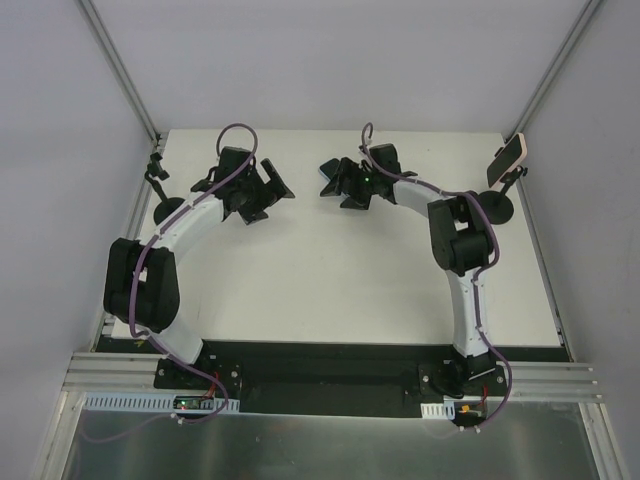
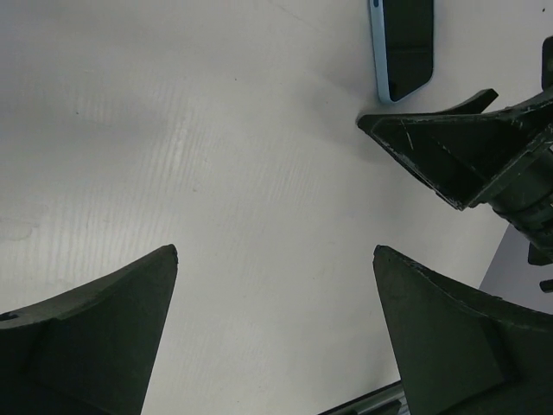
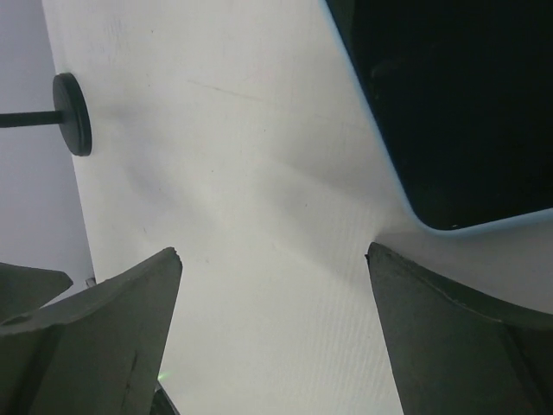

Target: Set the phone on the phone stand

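Observation:
A light-blue phone with a dark screen lies flat on the white table; it shows in the left wrist view (image 2: 404,45) and in the right wrist view (image 3: 449,104). In the top view my right gripper (image 1: 337,183) hides most of it. That gripper (image 3: 272,251) is open and hovers just above the table, its right finger beside the phone's corner. My left gripper (image 1: 270,186) is open and empty (image 2: 275,249), facing the right gripper's fingers (image 2: 454,156). An empty black phone stand (image 1: 160,188) stands at the far left, and its round base shows in the right wrist view (image 3: 73,112).
A second black stand (image 1: 497,205) at the far right edge holds a pink-backed phone (image 1: 508,158). Grey walls and aluminium frame posts close in the table on the left, right and back. White table surface (image 1: 330,280) lies between the arms.

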`<action>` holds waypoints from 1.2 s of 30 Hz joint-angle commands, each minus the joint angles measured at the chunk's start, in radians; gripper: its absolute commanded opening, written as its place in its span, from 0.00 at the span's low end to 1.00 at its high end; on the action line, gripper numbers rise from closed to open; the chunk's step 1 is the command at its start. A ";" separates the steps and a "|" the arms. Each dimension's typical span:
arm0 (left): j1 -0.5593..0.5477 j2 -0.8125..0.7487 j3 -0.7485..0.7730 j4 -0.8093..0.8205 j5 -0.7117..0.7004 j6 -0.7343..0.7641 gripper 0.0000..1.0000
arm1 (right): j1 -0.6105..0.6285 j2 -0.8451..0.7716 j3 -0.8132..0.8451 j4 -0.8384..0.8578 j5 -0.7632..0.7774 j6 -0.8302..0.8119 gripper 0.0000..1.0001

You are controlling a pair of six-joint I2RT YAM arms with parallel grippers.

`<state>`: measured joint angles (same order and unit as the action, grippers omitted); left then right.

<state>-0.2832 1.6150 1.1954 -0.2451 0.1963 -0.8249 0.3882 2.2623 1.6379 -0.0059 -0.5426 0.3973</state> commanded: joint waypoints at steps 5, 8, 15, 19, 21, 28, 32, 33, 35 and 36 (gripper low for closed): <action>0.010 -0.003 0.010 0.035 0.075 0.009 0.93 | -0.129 -0.023 0.089 0.052 -0.034 0.037 0.91; 0.009 -0.013 -0.022 0.064 0.150 0.023 0.92 | -0.155 0.006 0.128 0.066 -0.028 0.041 0.92; -0.002 -0.102 -0.154 0.165 0.201 0.053 0.92 | -0.175 0.203 0.387 -0.041 0.010 0.055 0.91; -0.005 -0.150 -0.178 0.178 0.193 0.076 0.95 | -0.157 0.302 0.523 -0.097 0.003 0.100 0.91; -0.007 -0.171 -0.180 0.176 0.187 0.087 0.98 | -0.140 0.309 0.525 -0.095 0.015 0.095 0.91; -0.001 -0.182 -0.172 0.164 0.129 0.122 0.99 | -0.055 0.201 0.340 -0.088 0.023 0.026 0.89; 0.033 -0.117 -0.106 0.121 0.140 0.164 0.99 | 0.034 0.039 0.089 -0.065 0.032 -0.061 0.82; 0.038 -0.097 -0.083 0.089 0.150 0.171 0.99 | 0.044 -0.022 0.036 -0.057 0.029 -0.064 0.82; 0.048 -0.022 0.010 0.040 0.184 0.202 0.99 | 0.073 -0.085 -0.114 0.016 0.001 -0.055 0.81; 0.049 0.006 0.076 0.005 0.192 0.220 0.98 | 0.078 -0.151 -0.163 0.045 -0.017 -0.052 0.81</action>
<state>-0.2573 1.5200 1.0946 -0.1535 0.3443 -0.6914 0.4053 2.2883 1.6711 0.0044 -0.5026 0.3809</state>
